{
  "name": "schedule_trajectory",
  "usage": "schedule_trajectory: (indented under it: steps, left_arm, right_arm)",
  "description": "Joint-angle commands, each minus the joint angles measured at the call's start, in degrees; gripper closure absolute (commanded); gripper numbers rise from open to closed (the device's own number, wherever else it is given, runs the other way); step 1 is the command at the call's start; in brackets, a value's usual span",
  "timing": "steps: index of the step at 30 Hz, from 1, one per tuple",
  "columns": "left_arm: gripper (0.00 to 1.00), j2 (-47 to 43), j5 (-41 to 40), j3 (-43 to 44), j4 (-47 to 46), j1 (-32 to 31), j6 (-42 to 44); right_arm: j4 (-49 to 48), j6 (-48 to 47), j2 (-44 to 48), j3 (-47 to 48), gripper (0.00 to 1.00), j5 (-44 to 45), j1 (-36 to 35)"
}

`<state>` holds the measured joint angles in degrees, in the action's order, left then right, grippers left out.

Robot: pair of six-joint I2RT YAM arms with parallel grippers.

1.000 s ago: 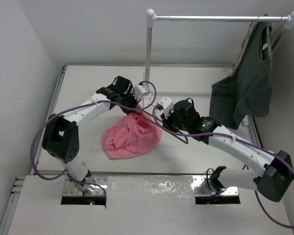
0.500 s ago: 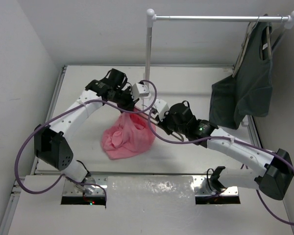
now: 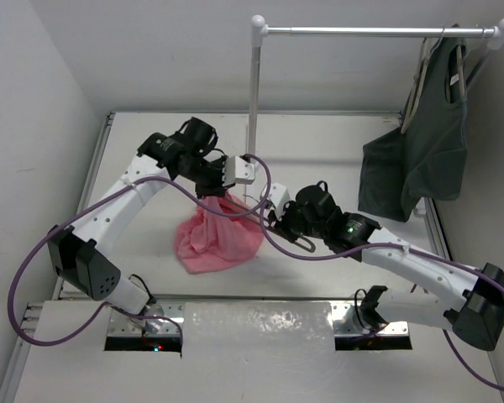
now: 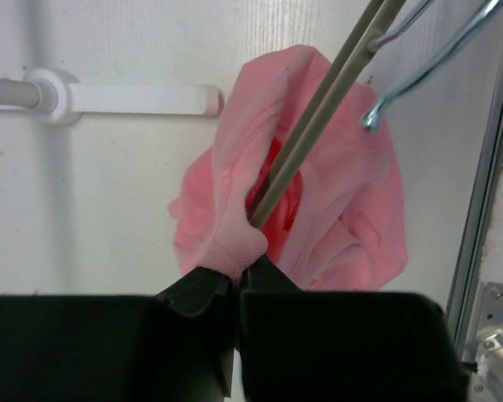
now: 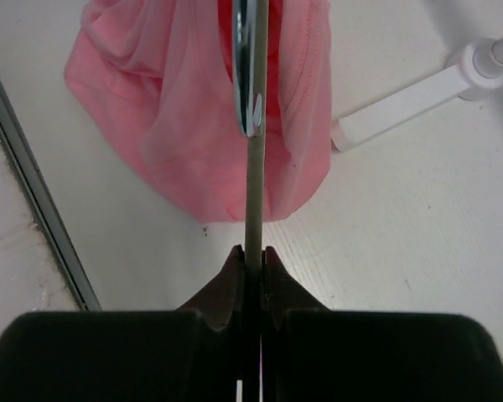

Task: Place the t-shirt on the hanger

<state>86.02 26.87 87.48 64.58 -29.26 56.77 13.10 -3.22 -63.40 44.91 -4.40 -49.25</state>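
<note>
Left jaws, pinched on a shirt [image 3: 218, 239] fold, have risen in the last second, so the shirt hangs below them, its lower end apparently on the bench [image 3: 151, 151]. Right jaws, clamped on the hanger [image 5: 251, 184], have pushed it ahead into the shirt's opening; threading looks underway.

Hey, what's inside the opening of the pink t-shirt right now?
The hanger has its taupe bars running into the opening of the t-shirt, whose edge the left gripper pinches. How far they reach cannot be seen, because fabric covers their ends.
</note>
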Motion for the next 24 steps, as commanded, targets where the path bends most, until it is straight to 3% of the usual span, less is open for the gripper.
schedule_trajectory:
  steps: [1, 8, 11, 14, 17, 19, 21, 23, 24]
  left_arm:
    - [1.0, -1.4, -0.9, 4.8, 3.7, -0.7, 7.3]
    - [1.0, -2.6, 4.6, 4.1, 9.0, -5.2, 8.6]
    - [1.0, -3.8, 5.5, 0.7, 7.2, -6.5, 6.6]
    - [1.0, -3.7, 8.0, 2.7, 4.6, -6.8, 3.9]
    - [1.0, -2.4, 5.0, 4.7, 5.6, -6.7, 4.4]
    - [0.77, -3.2, 2.9, 0.8, 5.6, -6.8, 4.6]
    - [0.45, -4.8, 2.0, -2.5, 5.0, -6.7, 2.5]
    - [0.29, -6.1, 1.7, -6.3, 3.1, -6.6, -0.2]
    - [0.14, -7.6, 1.4, -7.9, 2.2, -6.3, -1.0]
  right_arm:
    - [1.6, -0.9, 0.0, 1.6, 1.0, -4.9, -0.7]
    - [-6.5, 1.2, -3.7, 1.0, 1.0, -5.1, -0.7]
    - [-10.2, 1.2, -5.8, 0.4, 1.0, -4.8, -0.6]
    - [-11.3, 0.9, -8.7, 0.3, 1.0, -4.9, -0.7]
    - [-10.7, 0.5, -9.6, -1.0, 1.0, -5.0, -0.7]
    - [-11.8, 0.8, -9.0, -2.9, 1.0, -4.7, -0.7]
    - [-14.6, 2.3, -7.9, -4.6, 1.0, -4.7, -0.6]
    - [-17.3, 2.8, -7.4, -7.1, 1.0, -4.6, -0.7]
    - [-18.0, 4.9, -7.8, -7.7, 1.0, -4.7, -0.7]
